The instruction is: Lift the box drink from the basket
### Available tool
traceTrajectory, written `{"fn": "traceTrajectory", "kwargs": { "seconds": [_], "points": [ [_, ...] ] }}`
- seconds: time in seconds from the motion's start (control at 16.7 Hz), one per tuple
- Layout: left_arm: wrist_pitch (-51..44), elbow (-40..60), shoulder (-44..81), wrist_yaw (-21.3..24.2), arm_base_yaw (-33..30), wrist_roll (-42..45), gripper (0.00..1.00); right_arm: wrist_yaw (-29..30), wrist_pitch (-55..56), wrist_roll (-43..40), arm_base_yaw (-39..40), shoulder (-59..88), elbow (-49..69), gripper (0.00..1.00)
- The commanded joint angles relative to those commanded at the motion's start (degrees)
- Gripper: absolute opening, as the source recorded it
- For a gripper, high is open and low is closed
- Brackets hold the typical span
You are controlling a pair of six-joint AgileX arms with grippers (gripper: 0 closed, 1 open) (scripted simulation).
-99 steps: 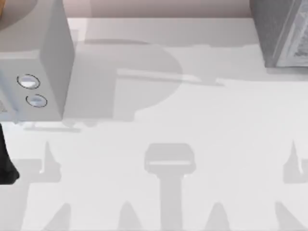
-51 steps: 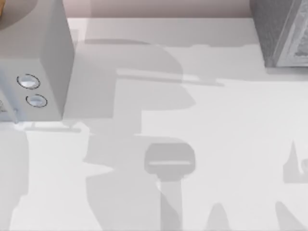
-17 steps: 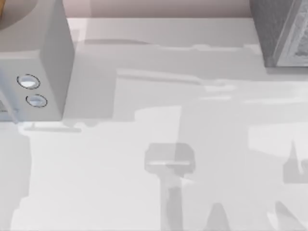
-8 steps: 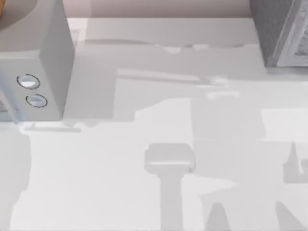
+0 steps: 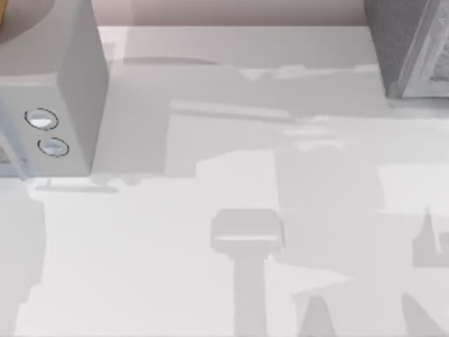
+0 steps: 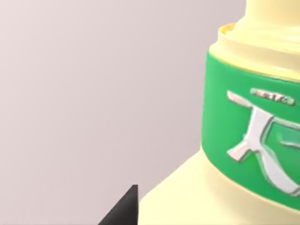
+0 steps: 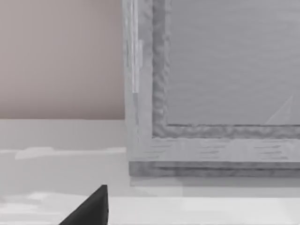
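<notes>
Box drink (image 6: 225, 187): pale yellow, green printed band; very close before the left wrist camera; no basket visible around it.
Handling: likely light, thin-walled, smooth; judged best taken across its flat lower sides, gently.
Left gripper: one dark fingertip (image 6: 123, 211) beside the carton; jaws cannot be told.
Right gripper: one fingertip (image 7: 91, 208); jaws cannot be told.
Count: one drink; grey appliance (image 5: 49, 91), two knobs; grey panelled box (image 5: 414, 45), one.

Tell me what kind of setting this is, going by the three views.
Probably a rendered kitchen-style tabletop. A white table carries a grey appliance with two round knobs at its left and a grey framed box at its right, and the left wrist view shows a pale yellow container with a green label close up.
</notes>
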Motion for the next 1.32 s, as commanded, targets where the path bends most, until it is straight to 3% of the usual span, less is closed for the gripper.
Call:
{"fn": "traceTrajectory", "kwargs": {
  "seconds": [0.36,1.02,1.32],
  "points": [
    [1.4,-20.2,-19.1,-2.9,-2.7,-0.3,0.00,0.0,0.0,0.0,0.0,0.0,0.0,1.00],
    [5.8,-82.6,-76.6,-11.4,-10.4,-0.5,0.00,0.0,0.0,0.0,0.0,0.0,0.0,1.00],
    [7.0,-100.8,-94.1,-14.4,-12.9,-0.7,0.00,0.0,0.0,0.0,0.0,0.0,0.0,1.00]
  ]
}}
